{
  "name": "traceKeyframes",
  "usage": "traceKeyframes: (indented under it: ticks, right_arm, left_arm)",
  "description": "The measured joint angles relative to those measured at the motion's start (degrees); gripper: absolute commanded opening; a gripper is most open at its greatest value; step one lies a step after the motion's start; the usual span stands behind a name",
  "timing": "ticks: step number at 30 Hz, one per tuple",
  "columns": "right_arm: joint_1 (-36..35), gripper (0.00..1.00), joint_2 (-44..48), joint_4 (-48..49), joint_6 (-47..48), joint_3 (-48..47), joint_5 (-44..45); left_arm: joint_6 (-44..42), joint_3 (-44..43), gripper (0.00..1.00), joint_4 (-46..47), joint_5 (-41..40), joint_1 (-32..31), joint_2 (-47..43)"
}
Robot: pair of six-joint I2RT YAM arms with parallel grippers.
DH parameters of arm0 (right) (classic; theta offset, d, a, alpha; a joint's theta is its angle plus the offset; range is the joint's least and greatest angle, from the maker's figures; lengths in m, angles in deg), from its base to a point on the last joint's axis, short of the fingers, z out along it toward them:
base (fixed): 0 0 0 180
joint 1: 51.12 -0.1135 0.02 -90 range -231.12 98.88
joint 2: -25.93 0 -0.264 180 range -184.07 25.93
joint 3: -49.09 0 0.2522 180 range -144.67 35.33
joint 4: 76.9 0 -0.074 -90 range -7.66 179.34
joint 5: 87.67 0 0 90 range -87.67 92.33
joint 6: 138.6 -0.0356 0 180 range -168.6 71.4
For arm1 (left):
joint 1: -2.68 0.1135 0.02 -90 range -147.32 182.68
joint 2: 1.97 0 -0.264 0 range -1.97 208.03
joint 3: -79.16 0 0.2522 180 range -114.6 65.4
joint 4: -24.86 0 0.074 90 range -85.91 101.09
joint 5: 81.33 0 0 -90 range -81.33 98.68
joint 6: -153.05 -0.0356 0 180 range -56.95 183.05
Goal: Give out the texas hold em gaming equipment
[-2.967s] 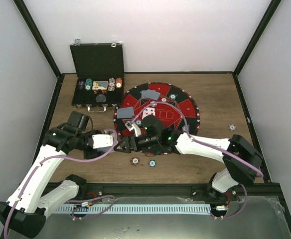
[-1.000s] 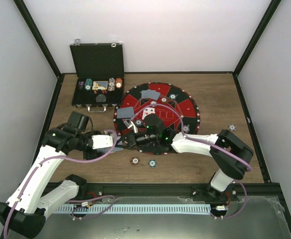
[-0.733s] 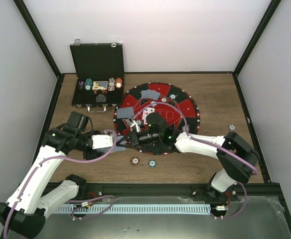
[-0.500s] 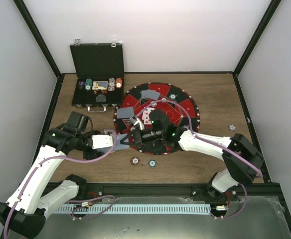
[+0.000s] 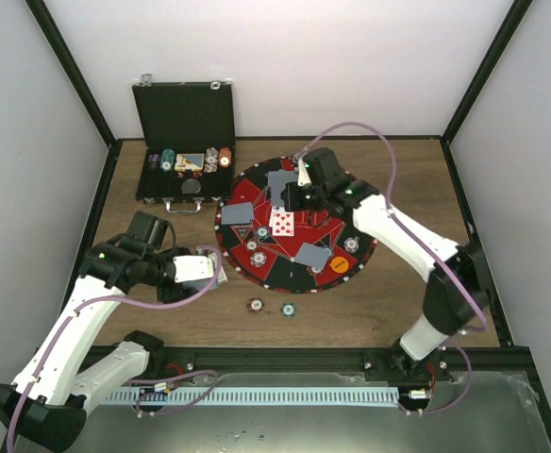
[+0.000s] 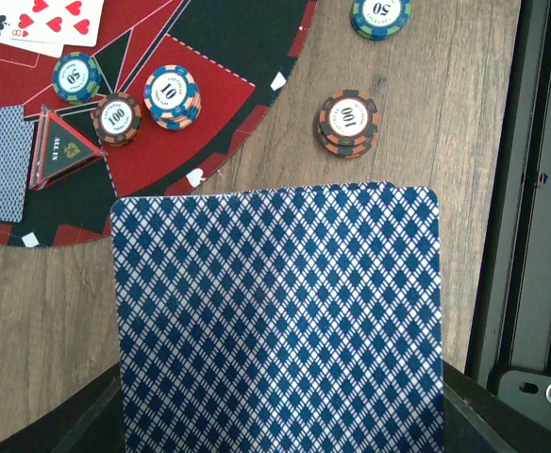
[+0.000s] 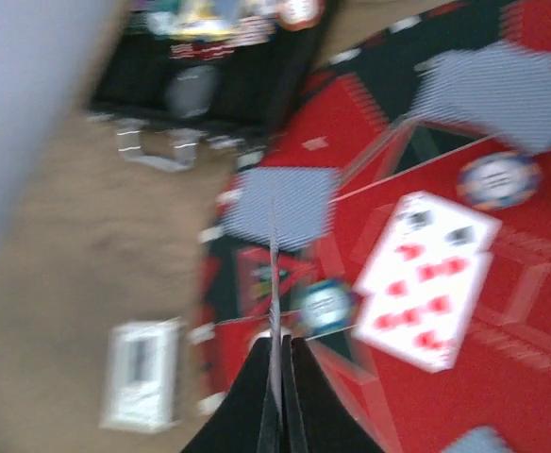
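Dealing partway done: cards (image 5: 237,213) and chips (image 5: 351,245) lie on mat (image 5: 356,203); left fingers (image 6: 488,415) clamp deck (image 6: 275,321), right fingers (image 7: 306,396) pinch one card (image 7: 275,283); more sit in case (image 5: 183,118).

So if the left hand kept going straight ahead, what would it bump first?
Probably the mat's rim, though depth is unclear. The card it holds would touch first, and the brown chip lies just beside that line.

Gripping a blue-backed card (image 6: 275,321), spread across the near foreground. Just past its far edge, on the tabletop (image 6: 426,123), a brown-red chip (image 6: 348,121); farther out, a teal chip (image 6: 380,14). Ahead-left, a mat (image 6: 247,38) bearing three chips (image 6: 172,96).
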Motion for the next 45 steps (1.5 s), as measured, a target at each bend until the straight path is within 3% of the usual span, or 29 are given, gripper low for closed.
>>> traceKeyframes:
  ticks: [5,9,14,20,33,39,45]
  right_arm:
    - [-2.91,0.01,-9.79,-2.75,15.72,-3.93,30.93]
    - [-7.1,0.01,-15.34,5.14,31.74,-0.35,49.24]
    - [-9.9,0.01,-20.09,18.45,49.35,4.37,58.64]
    - [-9.9,0.03,-23.06,21.81,55.12,5.73,59.87]
    - [-10.69,0.73,-23.58,6.84,43.47,6.12,50.64]
    - [-10.69,0.89,-16.74,-1.05,34.8,4.15,44.41]
    - [-10.62,0.96,-7.04,-7.8,24.17,-2.08,37.24]
  left_arm:
    - [0.0,0.0,0.08,-0.02,-0.07,0.0,0.0]
    - [0.0,0.0,0.08,-0.04,-0.17,0.0,0.02]
    - [-0.02,0.0,0.08,-0.04,-0.33,0.0,0.09]
    - [-0.2,0.0,0.08,-0.07,-0.63,0.0,0.09]
    - [-0.22,0.0,0.08,-0.26,-0.59,0.0,0.11]
    - [-0.22,0.0,0.08,-0.44,-0.57,0.0,0.11]
    - [-0.22,0.0,0.08,-0.42,-0.52,0.0,0.09]
